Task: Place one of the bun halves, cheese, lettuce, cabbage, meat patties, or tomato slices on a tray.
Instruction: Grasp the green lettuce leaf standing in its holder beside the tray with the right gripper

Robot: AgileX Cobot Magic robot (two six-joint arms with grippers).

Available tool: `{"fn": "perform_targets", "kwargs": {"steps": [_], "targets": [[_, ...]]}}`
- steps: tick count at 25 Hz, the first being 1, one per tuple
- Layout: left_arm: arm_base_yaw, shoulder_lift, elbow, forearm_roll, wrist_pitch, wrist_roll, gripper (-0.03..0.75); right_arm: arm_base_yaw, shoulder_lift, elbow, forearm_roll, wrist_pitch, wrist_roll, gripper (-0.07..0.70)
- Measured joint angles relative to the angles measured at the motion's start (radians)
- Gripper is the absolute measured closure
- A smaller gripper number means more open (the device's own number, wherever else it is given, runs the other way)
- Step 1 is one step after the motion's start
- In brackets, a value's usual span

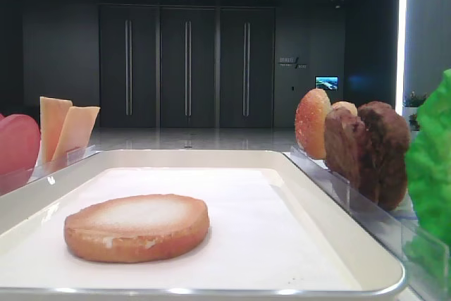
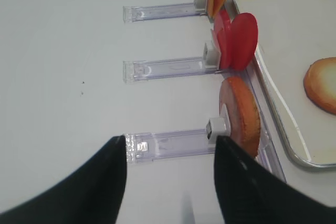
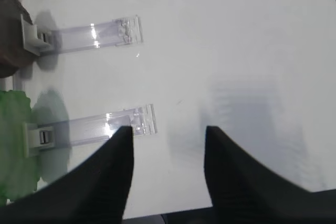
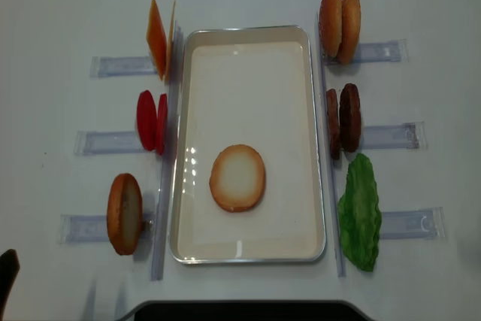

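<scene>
A flat bun half (image 4: 237, 178) (image 1: 137, 227) with a pale cut face lies on the white tray (image 4: 248, 50) (image 1: 211, 156). Left of the tray, cheese (image 4: 159, 39), tomato slices (image 4: 152, 120) (image 2: 239, 40) and another bun half (image 4: 124, 213) (image 2: 242, 114) stand on edge. On its right stand two more bun halves (image 4: 340, 14), meat patties (image 4: 343, 119) (image 1: 370, 149) and lettuce (image 4: 359, 212) (image 3: 16, 145). My left gripper (image 2: 170, 148) hangs open over the table beside the left bun half. My right gripper (image 3: 167, 135) is open above bare table near the lettuce, holding nothing.
Clear plastic holders (image 3: 97, 35) (image 2: 163, 69) stick out sideways from each food item on both sides of the tray. The table top (image 4: 60, 5) is white. A dark shape (image 4: 7, 276) shows at the bottom left corner of the overhead view.
</scene>
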State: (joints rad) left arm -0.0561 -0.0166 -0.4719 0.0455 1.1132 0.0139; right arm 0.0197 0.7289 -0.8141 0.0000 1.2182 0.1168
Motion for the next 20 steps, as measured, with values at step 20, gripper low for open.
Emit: {"fn": "perform_targets", "kwargs": {"steps": [20], "targets": [[0.000, 0.000, 0.001, 0.000, 0.000, 0.000, 0.307, 0.000, 0.058, -0.004, 0.110, 0.005, -0.021, 0.325]]}}
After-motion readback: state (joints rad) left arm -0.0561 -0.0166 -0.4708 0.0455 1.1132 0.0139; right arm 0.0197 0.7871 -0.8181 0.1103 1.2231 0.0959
